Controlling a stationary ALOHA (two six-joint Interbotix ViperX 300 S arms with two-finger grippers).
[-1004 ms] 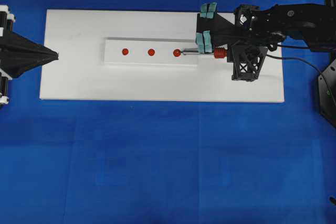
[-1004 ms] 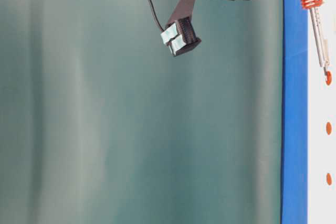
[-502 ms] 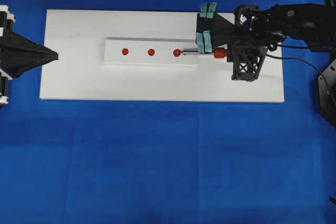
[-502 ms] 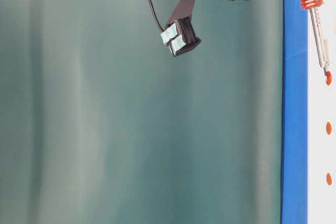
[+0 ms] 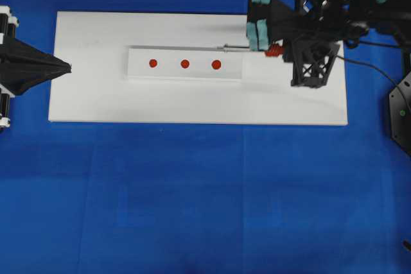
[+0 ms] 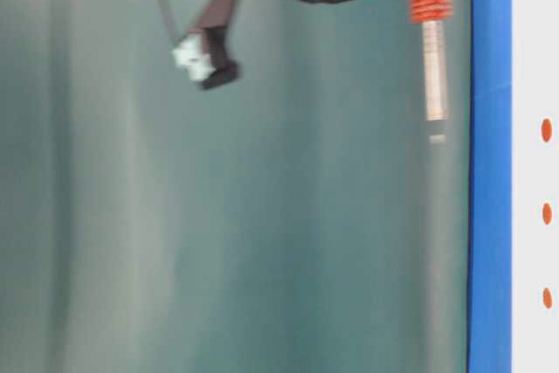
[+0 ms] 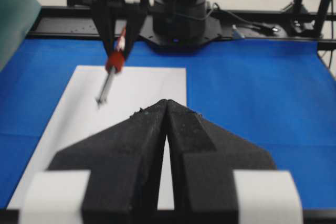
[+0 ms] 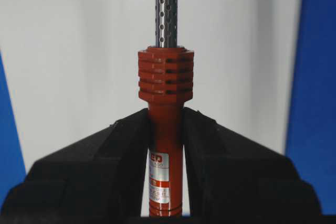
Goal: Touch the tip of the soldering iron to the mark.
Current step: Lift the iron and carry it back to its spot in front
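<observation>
My right gripper is shut on the red-orange handle of the soldering iron, just behind its ribbed collar. The silver shaft points left, and its tip hangs beyond the far edge of the white strip. Three red marks lie on the strip; the nearest one is uncovered. In the table-level view the tip is well off the board, apart from the mark. My left gripper is shut and empty at the board's left end.
The strip lies on a white board on a blue tabletop. Two other red marks sit further left on the strip. The right arm's black cord trails off to the right. Teal foam pads are on the right arm.
My right gripper has lifted the iron off the nearest mark and carried it toward the board's far edge. The tip no longer touches the mark. The left arm has not moved.
</observation>
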